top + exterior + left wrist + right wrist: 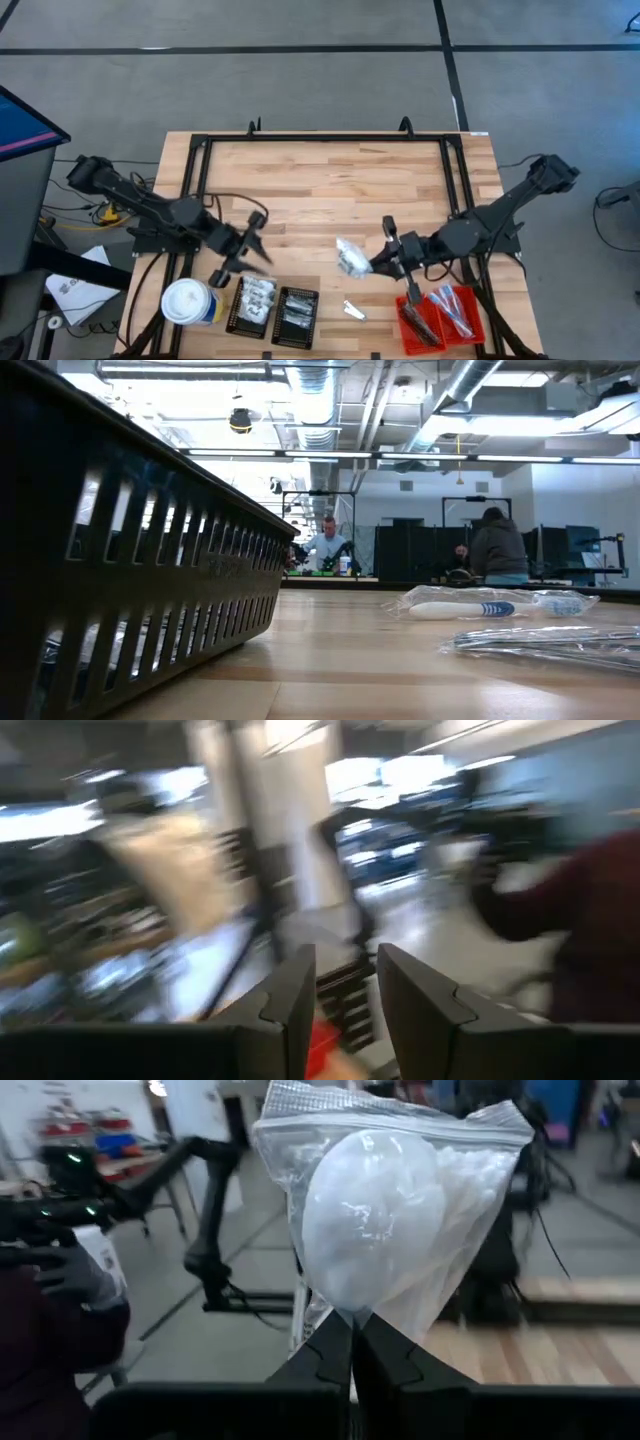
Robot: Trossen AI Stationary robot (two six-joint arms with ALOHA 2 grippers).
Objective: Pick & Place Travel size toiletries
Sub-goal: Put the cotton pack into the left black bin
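High view: right gripper (pixel 388 262) clamped on clear bag of white puffy packets (pixel 352 256), held over table (pixel 330 180) centre-right, near red tray (pixel 445 315). Left gripper (pixel 252 250) above black trays (pixel 275 308), fingers slightly apart, holding nothing visible.

Bright ceiling strip lights glare in the low view; left wrist view smeared by blur

A grey floor (pixel 300 80) crossed by dark lines (pixel 452 60) surrounds the wood table (pixel 330 190). In the low view, ducts (pixel 330 400) and strip lights (pixel 540 458) run along the ceiling, and two people (pixel 496 548) stand at dark benches (pixel 420 555) far across the room.
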